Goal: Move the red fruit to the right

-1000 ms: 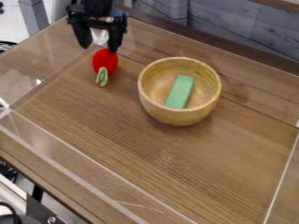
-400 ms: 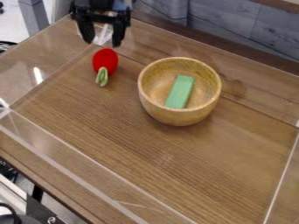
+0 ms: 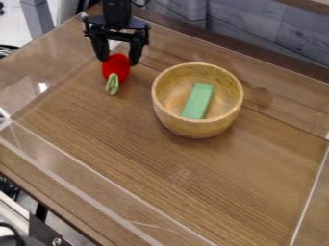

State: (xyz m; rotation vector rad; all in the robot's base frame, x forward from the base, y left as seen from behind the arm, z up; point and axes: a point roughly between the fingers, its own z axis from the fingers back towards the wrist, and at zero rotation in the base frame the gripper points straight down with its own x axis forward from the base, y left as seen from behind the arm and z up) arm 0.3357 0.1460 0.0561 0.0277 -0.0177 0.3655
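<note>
Brown wooden tabletop [image 3: 129, 159] fills most of the view, a red toy fruit with a light-green stem end [image 3: 117, 67] lying on it toward the upper left, its stem end toward the bottom of the view. The robot's black gripper [image 3: 115, 36] is at the fruit, its jaws wide apart; whether they touch it cannot be told, and no grip is visible. To the right of the fruit in the view, and apart from it, sits a round light-wood bowl [image 3: 164, 107] holding a flat green rectangular block [image 3: 198, 101].
</note>
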